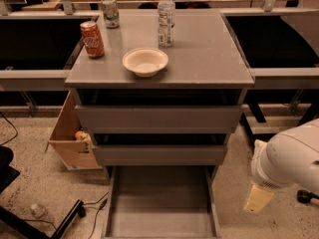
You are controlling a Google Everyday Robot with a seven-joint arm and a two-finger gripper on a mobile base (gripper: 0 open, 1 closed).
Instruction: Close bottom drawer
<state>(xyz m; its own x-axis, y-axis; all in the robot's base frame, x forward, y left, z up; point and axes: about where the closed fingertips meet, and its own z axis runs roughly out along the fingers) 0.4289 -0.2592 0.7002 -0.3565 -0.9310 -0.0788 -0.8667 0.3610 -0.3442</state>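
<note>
The bottom drawer [160, 203] of the grey cabinet [209, 63] is pulled far out toward me, showing its bare grey floor and thin side walls. Its front is cut off by the lower frame edge. The two higher drawers [158, 117] are nearly shut. My white arm [291, 156] comes in at the lower right. My gripper [259, 198], a cream-coloured end piece, hangs low to the right of the open drawer, apart from its right side wall.
On the cabinet top stand a red can [92, 39], a green can [110, 11], a water bottle [166, 16] and a white bowl [145, 61]. A cardboard box [70, 138] leans left of the cabinet. Cables, a black base [65, 223] and a bottle [39, 212] lie on the floor at left.
</note>
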